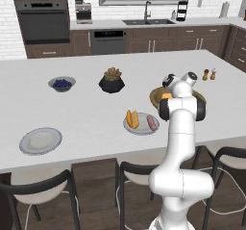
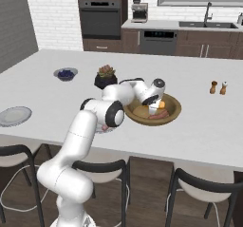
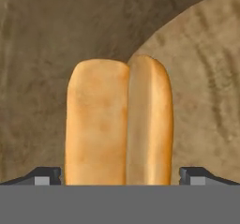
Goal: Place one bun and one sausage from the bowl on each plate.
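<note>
A: We start at the two-finger pincer [image 3: 120,175], whose dark fingertips [image 3: 43,175] stand wide apart on either side of the long orange-yellow split bun [image 3: 119,121] and close on nothing. In the hand view the bun runs lengthwise between the tips, which suits a closing across its narrow width. We judge this to be the approach for a pick.

B: Where does that bun lie?

A: Inside the wide golden-brown bowl with the darker rim [image 2: 172,116], which stands on the white counter [image 1: 86,108] toward its right end, well in from the near edge. The right base view shows the hand reaching down into the bowl from above, with one pinkish-red sausage [image 2: 160,115] lying beside it.

B: And outward from the bowl?

A: We count two round pale-grey plates. The nearer plate [image 1: 140,129] sits just beside the bowl toward the near edge and already carries one bun [image 1: 132,119] and one sausage [image 1: 152,123], so we judge its share done. The far plate [image 1: 40,141] lies well apart toward the left end, near the front edge, and is bare; the bun under the pincer is presumably meant for it.

B: What else is on the counter?

A: One small grey bowl of blue berries [image 1: 62,83], one black faceted plant pot [image 1: 111,83], and two small shakers [image 1: 209,74] near the far right corner.
</note>
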